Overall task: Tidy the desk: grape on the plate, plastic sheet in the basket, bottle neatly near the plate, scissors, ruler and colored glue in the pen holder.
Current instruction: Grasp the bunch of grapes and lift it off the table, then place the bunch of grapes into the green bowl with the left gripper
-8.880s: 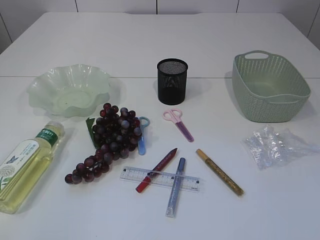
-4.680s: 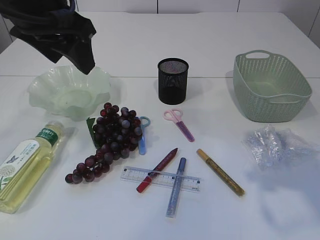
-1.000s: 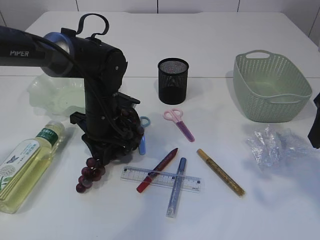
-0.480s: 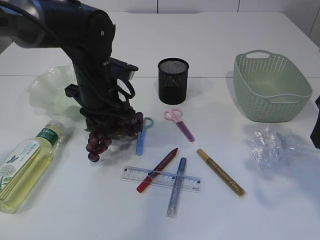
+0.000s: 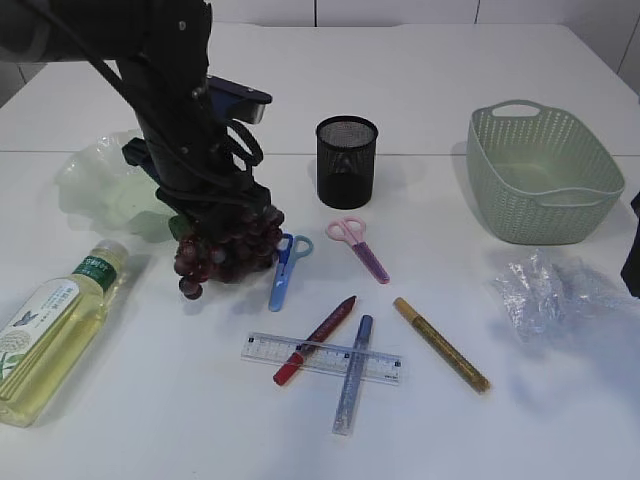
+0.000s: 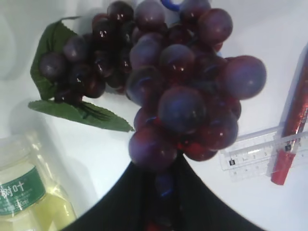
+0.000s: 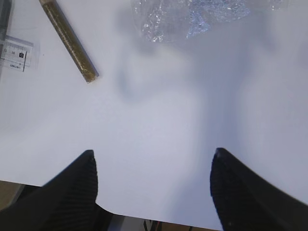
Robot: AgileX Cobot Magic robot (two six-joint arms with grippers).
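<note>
Over the left half of the desk: my left gripper has the grape bunch pinched by its berries, away from the leafy stem end, fingers drawn narrow around it, berries dangling clear of the tabletop.
Grape position: hanging beside the blue scissors, between the bottle and the pen holder; the plate sits just behind my arm.
Carry advice: I judge the bunch should go up and back over the plate's wavy rim, kept high enough that the lowest berries don't catch it, then be set down low before I let go, so nothing rolls out.
Risk: the hold is in among the berries; a quick swing could shake berries loose.
Right gripper: fingers spread wide, holding nothing, hovering near the plastic sheet and the gold glue pen.
Untouched: pink scissors, ruler, red and blue glue pens across it, basket.
Change from half a second ago: the bunch has risen and gathered under my fingers; the blue scissors now lie more exposed.
</note>
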